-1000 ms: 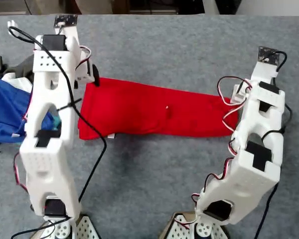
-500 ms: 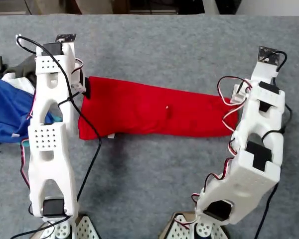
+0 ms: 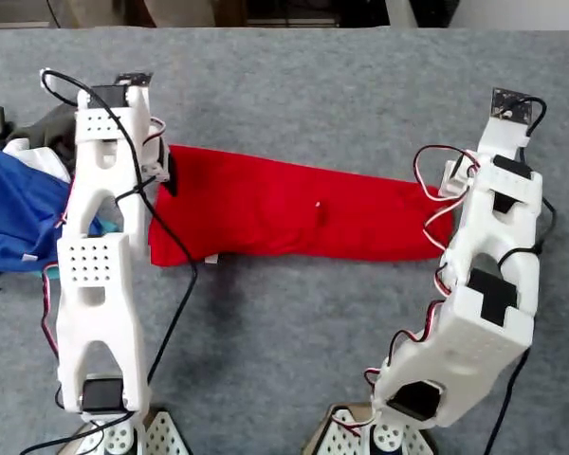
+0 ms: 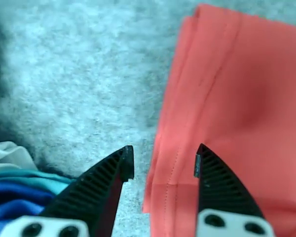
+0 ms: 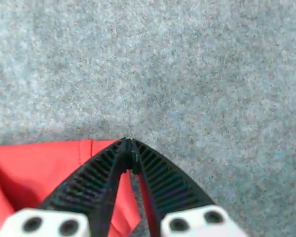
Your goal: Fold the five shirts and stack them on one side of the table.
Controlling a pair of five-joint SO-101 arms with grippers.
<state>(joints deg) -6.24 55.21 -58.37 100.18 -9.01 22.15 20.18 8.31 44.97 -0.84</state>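
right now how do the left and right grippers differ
The left gripper has its jaws open; the right gripper has them shut. Left is at the end of the red shirt by the blue pile, right at the far end. Both sit at its edge.

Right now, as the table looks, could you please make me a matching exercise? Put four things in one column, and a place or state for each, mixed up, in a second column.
Column one:
1. red shirt
2. blue shirt
3. left gripper
4. right gripper

Column two:
a. fingers shut
b. crumpled in a heap
c. fingers open
d. stretched out long between both grippers

Pairs: 1-d; 2-b; 3-c; 4-a
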